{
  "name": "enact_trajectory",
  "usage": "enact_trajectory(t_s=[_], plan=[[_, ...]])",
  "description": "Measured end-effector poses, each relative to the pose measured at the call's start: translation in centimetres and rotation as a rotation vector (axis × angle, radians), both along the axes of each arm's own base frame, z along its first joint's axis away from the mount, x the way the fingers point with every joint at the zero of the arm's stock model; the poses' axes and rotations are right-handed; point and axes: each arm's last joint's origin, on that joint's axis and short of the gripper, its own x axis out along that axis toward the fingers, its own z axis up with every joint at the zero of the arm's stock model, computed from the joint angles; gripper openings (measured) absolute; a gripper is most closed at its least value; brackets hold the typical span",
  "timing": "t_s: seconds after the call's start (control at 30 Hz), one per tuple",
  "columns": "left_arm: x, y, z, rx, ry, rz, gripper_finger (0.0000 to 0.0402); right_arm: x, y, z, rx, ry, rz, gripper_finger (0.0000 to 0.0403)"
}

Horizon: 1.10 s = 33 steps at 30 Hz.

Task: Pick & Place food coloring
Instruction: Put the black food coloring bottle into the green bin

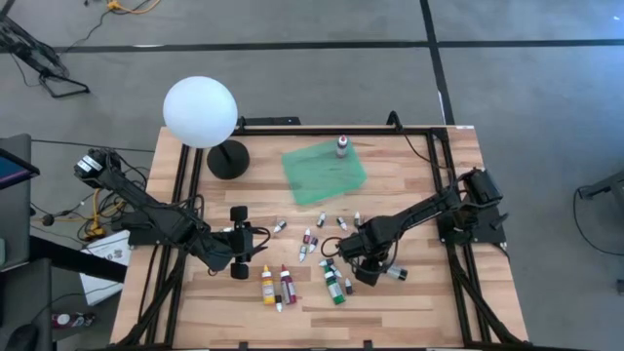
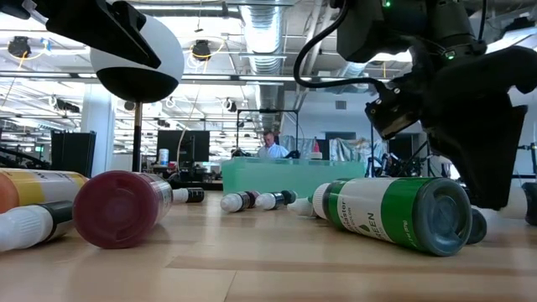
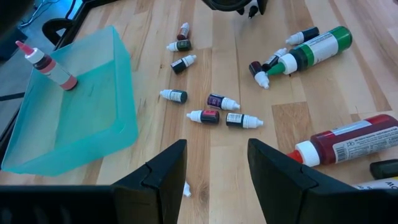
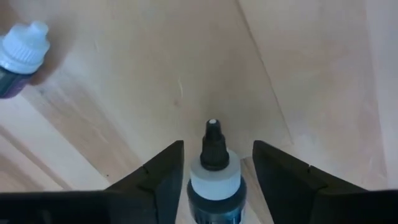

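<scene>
Food coloring bottles lie scattered on the wooden table: a large green one (image 1: 334, 283), a red one (image 1: 287, 283), a yellow one (image 1: 267, 285) and several tiny white-tipped droppers (image 3: 211, 115). One pink-red bottle (image 3: 53, 68) stands upright in the flat green tray (image 1: 324, 168). My right gripper (image 4: 217, 146) points steeply down at the table, open, with a large dark-tipped bottle (image 4: 214, 171) between its fingers; a narrow gap shows on each side of its white collar. My left gripper (image 3: 217, 168) hovers open over bare wood to the left of the bottles, holding nothing.
A white globe lamp (image 1: 200, 112) on a black base (image 1: 227, 159) stands at the far left of the table. A black frame runs along the table's left, right and far edges. In the room beyond the table, a person (image 2: 270, 144) sits far back.
</scene>
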Motion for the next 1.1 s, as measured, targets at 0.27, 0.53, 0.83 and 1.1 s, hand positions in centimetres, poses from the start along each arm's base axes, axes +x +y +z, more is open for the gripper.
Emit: enact_trajectory(t_s=[0.27, 0.53, 0.83, 1.1], plan=[[0.0, 0.0, 0.0, -0.001, 0.001, -0.001, 0.0165, -0.34, 0.47, 0.03, 0.026, 0.011, 0.072, 0.0219], [0.02, -0.01, 0.02, -0.003, -0.002, -0.001, 0.0165, -0.4, 0.48, 0.03, 0.024, 0.015, 0.074, 0.0215], [0.02, 0.01, 0.03, 0.002, -0.006, 0.006, 0.0165, -0.4, 0.48, 0.03, 0.023, 0.015, 0.077, 0.0204], [0.04, 0.0, 0.06, 0.0, -0.009, 0.006, 0.0165, -0.39, 0.48, 0.03, 0.022, 0.013, 0.077, 0.0198]])
